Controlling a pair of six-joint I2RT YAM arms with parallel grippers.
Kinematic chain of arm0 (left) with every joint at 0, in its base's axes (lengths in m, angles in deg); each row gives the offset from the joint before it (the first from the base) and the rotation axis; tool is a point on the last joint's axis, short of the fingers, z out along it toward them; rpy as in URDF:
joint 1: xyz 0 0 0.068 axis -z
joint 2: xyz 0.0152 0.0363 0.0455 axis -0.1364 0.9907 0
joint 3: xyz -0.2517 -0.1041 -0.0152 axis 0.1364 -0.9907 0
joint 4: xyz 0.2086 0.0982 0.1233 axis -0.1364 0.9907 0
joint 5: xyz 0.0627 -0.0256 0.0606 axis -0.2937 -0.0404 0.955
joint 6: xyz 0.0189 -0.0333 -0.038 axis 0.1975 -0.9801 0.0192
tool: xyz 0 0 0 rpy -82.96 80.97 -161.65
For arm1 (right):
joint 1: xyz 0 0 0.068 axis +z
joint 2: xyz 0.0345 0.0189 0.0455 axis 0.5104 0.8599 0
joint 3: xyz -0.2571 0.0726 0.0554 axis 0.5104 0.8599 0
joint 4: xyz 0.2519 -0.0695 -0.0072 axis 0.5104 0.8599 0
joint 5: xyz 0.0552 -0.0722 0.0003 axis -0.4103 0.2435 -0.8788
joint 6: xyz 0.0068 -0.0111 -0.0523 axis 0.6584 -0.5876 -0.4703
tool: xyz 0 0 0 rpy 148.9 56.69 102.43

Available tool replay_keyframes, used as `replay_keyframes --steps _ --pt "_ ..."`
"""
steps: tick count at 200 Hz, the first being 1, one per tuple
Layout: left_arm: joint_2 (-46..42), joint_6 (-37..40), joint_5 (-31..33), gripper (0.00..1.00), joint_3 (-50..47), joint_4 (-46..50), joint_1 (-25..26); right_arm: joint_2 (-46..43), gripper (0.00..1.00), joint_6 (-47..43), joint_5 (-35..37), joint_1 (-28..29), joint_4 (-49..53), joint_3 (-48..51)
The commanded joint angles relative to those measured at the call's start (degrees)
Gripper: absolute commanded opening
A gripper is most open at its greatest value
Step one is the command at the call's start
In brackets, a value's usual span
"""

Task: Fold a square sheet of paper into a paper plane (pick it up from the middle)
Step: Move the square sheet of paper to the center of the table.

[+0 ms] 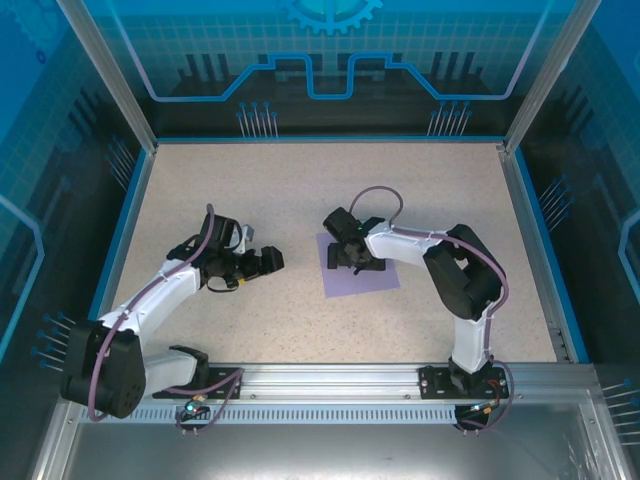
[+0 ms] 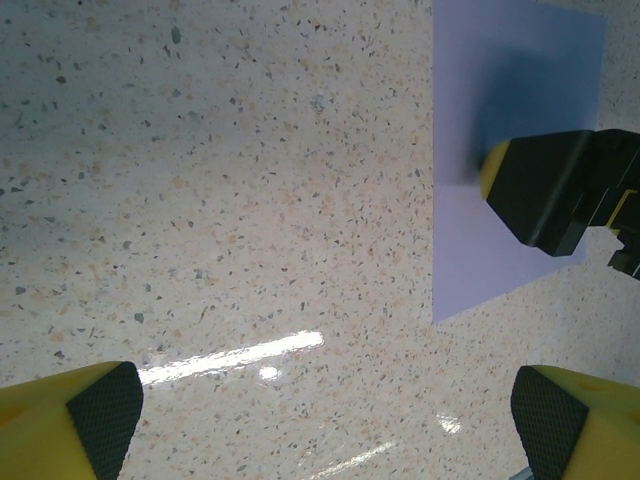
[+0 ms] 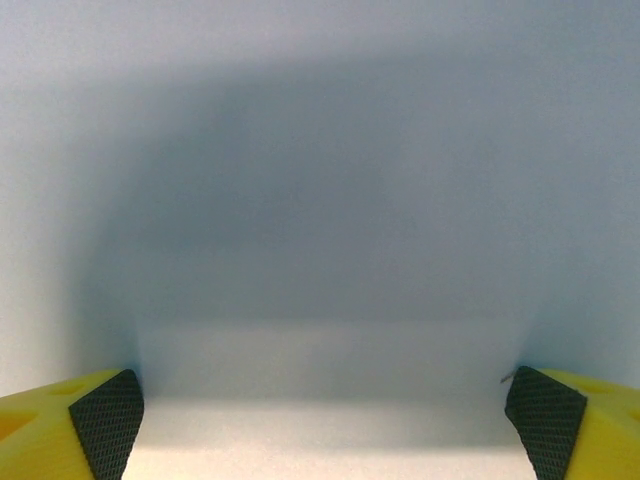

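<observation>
The speckled beige counter (image 1: 300, 190) spreads out on every side of both sets of fingers. The right arm (image 1: 455, 275) reaches in from the right fingers' own side and bends down toward the middle of the counter, while the left arm (image 1: 150, 300) stretches low across the counter toward the same area.

The square sheet of paper (image 1: 350, 283), lavender and lying flat and unfolded on the counter, sits directly beneath the right fingers (image 3: 105, 425). In the right wrist view it (image 3: 320, 200) runs from one pad across to the other and well beyond the tips, with a soft shadow over it. From the left wrist view the sheet (image 2: 500, 120) lies ahead of the left fingers (image 2: 100, 420) and off to their right, well apart from them, with bare counter between.

The right fingers stand wide apart, just above the sheet or on it; contact cannot be told. The left fingers are spread wide too, holding nothing, over bare counter.
</observation>
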Motion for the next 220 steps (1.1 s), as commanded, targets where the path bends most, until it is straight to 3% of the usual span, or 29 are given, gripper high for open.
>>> replay_keyframes --steps 1,134,194,220 --pt "0.2 1.5 -0.8 0.99 0.2 -0.2 0.3 2.7 0.99 3.3 0.4 -0.8 2.9 -2.5" --pt "-1.0 1.2 -0.9 0.99 -1.0 -0.9 0.3 3.6 0.99 8.9 -1.9 2.8 3.7 -7.2" --pt "-2.3 1.0 -0.9 0.99 -1.4 -0.6 0.4 -0.3 0.99 5.8 1.3 3.1 4.9 -7.3" --pt "-2.3 1.1 -0.9 0.99 -1.3 -0.9 0.3 -2.2 0.99 -0.3 2.9 3.0 6.9 -8.2"
